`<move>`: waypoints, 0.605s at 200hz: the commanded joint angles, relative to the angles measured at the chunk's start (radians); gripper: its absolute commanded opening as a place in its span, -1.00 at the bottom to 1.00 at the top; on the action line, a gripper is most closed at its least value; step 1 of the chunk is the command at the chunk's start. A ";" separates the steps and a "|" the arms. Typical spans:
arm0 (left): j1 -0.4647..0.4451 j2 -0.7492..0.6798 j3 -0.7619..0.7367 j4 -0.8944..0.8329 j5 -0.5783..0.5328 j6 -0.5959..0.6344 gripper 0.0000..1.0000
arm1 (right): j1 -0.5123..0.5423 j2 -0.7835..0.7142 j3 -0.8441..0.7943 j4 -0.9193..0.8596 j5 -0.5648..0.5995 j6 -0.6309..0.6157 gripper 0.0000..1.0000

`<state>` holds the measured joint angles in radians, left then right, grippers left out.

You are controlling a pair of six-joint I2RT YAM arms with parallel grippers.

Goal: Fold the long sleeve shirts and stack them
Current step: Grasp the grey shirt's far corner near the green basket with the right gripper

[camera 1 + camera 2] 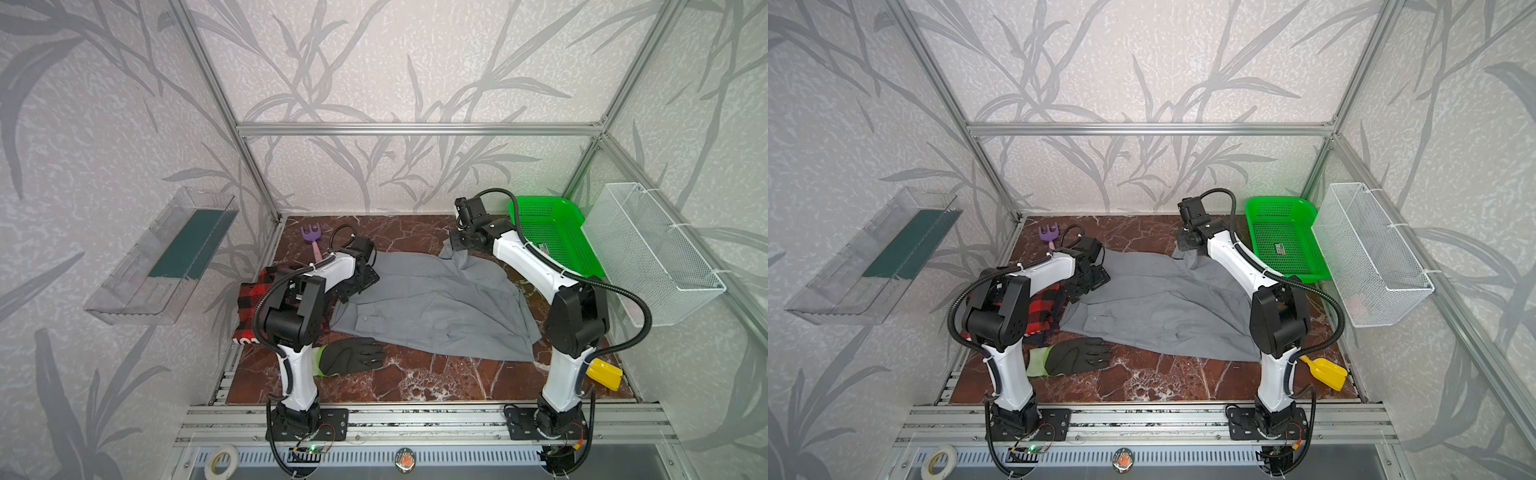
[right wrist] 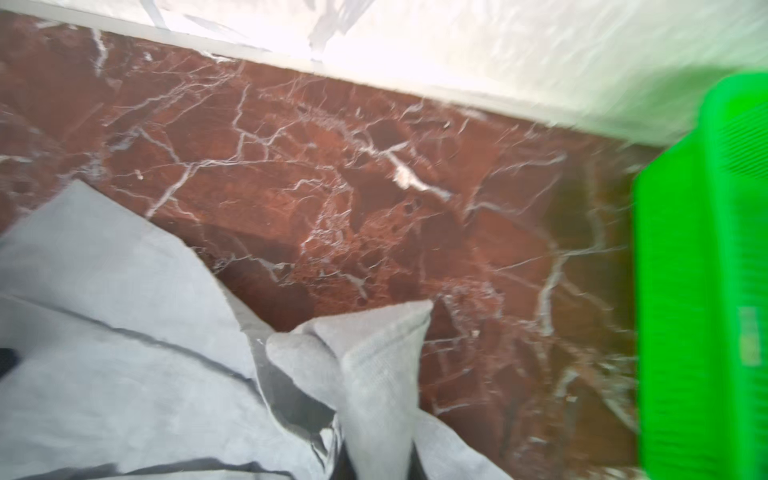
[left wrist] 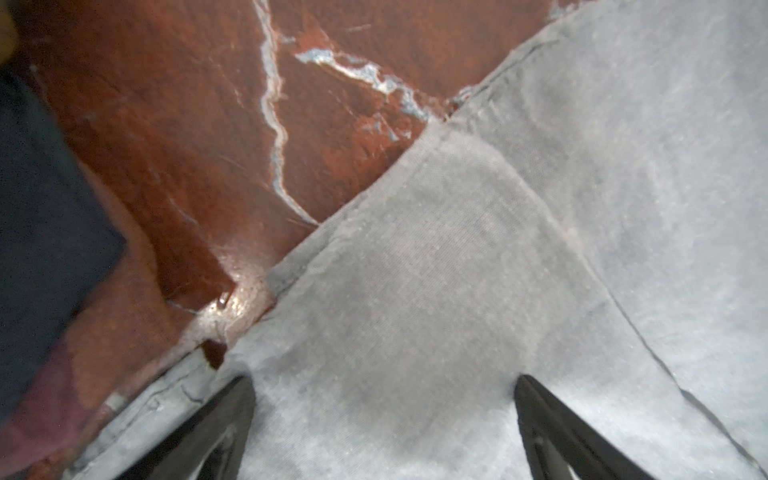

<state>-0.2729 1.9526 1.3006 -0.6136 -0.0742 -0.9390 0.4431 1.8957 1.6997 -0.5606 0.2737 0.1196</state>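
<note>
**A pinch at the far corner**

The right gripper point(image 1: 455, 245) was clamped shut on a far corner of the grey shirt point(image 1: 436, 307), that corner raised off the marble table point(image 1: 415, 382) — the rest lay spread across the middle. The left gripper point(image 3: 382, 386) hovered wide open over the shirt's left edge. The plaid shirt point(image 1: 249, 299) lay bunched at the table's left side, partly under the left arm.
</note>
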 commanded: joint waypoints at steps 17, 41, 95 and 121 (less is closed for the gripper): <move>-0.006 0.083 -0.052 -0.031 0.025 -0.032 0.98 | 0.009 -0.109 -0.011 0.148 0.315 -0.159 -1.00; -0.011 0.084 -0.054 -0.034 0.019 -0.032 0.98 | 0.018 -0.126 -0.026 0.233 0.360 -0.203 -1.00; -0.013 0.091 -0.058 -0.036 0.019 -0.032 0.98 | 0.199 -0.223 -0.243 0.214 0.349 -0.107 -1.00; -0.012 0.086 -0.052 -0.046 0.012 -0.033 0.98 | 0.263 -0.238 -0.367 0.139 0.287 0.055 -0.83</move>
<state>-0.2874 1.9587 1.3006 -0.6136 -0.1043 -0.9390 0.6655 1.6901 1.4105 -0.3309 0.6029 0.0086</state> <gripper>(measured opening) 0.990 0.070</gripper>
